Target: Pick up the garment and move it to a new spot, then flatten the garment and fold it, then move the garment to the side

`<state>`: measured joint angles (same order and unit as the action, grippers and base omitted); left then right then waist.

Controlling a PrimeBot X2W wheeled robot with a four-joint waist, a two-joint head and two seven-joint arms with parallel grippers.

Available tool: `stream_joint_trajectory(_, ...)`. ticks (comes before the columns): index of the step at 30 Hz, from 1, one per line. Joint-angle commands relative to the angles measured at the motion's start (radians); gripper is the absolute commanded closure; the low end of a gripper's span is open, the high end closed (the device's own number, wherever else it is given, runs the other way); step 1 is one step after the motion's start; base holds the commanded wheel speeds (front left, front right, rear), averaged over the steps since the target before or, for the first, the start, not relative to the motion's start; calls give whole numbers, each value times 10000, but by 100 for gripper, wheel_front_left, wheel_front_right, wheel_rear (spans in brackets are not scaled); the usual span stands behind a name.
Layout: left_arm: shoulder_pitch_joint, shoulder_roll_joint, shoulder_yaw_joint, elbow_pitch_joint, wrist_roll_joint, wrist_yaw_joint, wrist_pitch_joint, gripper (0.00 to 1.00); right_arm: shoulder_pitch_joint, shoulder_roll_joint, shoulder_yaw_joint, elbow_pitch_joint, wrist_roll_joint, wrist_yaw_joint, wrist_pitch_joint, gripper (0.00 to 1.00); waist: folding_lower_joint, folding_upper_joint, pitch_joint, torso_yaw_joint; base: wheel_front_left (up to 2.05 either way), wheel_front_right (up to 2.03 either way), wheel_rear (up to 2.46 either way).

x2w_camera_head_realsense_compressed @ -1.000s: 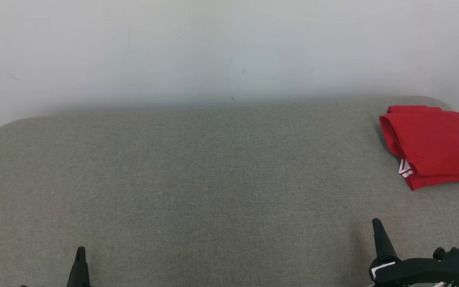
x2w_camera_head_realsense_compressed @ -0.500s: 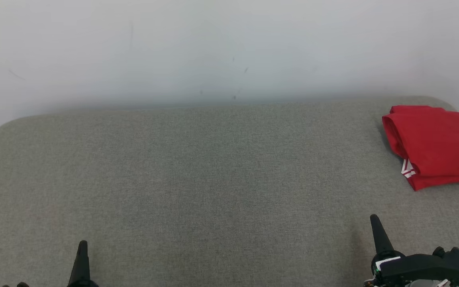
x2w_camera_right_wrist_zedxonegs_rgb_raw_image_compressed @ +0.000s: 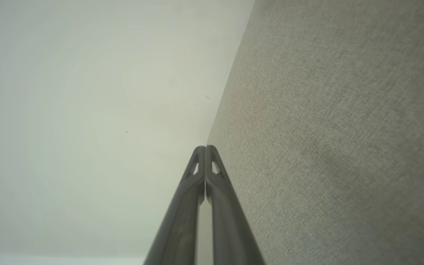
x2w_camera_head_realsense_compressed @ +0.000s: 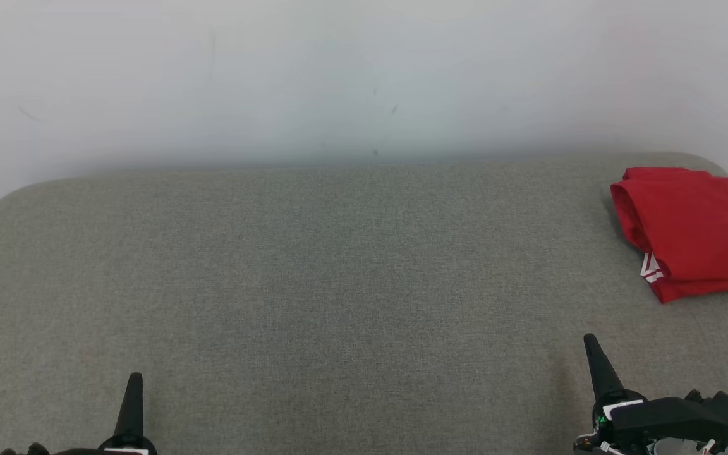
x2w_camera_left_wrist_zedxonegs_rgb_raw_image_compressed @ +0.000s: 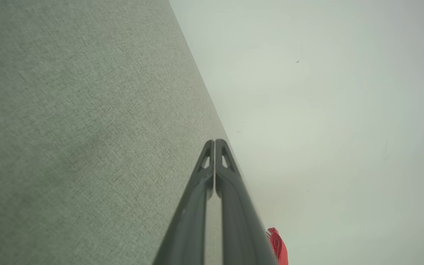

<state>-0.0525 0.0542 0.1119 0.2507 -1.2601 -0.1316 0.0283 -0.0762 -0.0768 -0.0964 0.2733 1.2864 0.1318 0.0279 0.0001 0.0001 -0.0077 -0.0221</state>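
Red garment [x2w_camera_head_realsense_compressed: 696, 230] lies folded at far right of grey cushion [x2w_camera_head_realsense_compressed: 339, 284], well apart from grippers. Left gripper [x2w_camera_head_realsense_compressed: 134, 379] and right gripper [x2w_camera_head_realsense_compressed: 590, 342] near front edge, fingers pressed together, empty. Final step, moving aside, looks done. Next move calls for arms clear of fold.

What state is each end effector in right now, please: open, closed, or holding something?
Left end effector: closed, fingers pressed together, holding nothing.
Right end effector: closed, fingers pressed together, holding nothing.
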Motion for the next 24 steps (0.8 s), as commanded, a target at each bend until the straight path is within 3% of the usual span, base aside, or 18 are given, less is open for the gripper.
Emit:
stream_joint_trajectory(1, -226, -3, 27, -88, -343, 11, 80, 100, -157, 50, -38, -111, 292, -14, 86, 100, -1, -1, 5, 10, 0, 0, 0)
stream_joint_trajectory(24, -443, -25, 33, -74, -2186, 13, 541, 100, -274, 193, -127, -224, 2019, -17, 544, 100, -1, -1, 59, 121, 0, 0, 0)
